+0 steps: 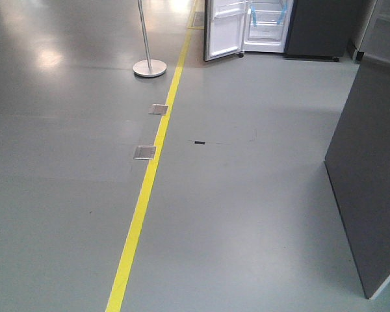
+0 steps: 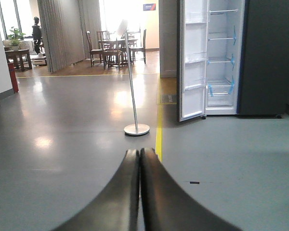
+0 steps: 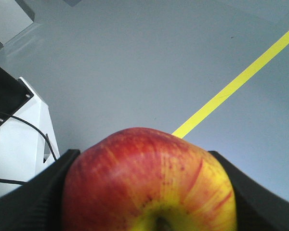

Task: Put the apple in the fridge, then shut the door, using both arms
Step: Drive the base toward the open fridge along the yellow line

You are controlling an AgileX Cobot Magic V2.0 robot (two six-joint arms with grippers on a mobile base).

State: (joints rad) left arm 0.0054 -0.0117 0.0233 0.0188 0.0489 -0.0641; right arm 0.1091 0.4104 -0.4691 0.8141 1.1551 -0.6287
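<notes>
A red apple (image 3: pixel 149 183) with a yellow patch round its stem fills the bottom of the right wrist view. My right gripper (image 3: pixel 145 166) is shut on it, one black finger (image 3: pixel 33 202) on each side. The left gripper (image 2: pixel 139 155) is shut with nothing in it, its two black fingers pressed together above the grey floor. Far ahead stands the fridge (image 2: pixel 221 57), its white inside and shelves with blue tape showing. Its door (image 2: pixel 191 62) hangs open to the left. The front view shows the fridge (image 1: pixel 266 26) and door (image 1: pixel 224 29) small at the top edge.
A yellow floor line (image 1: pixel 146 188) runs toward the fridge. A pole on a round metal base (image 1: pixel 149 67) stands left of it, near two metal floor plates (image 1: pixel 144 152). A dark grey panel (image 1: pixel 367 182) rises close on the right. A white frame with cables (image 3: pixel 19 139) is beside the right gripper.
</notes>
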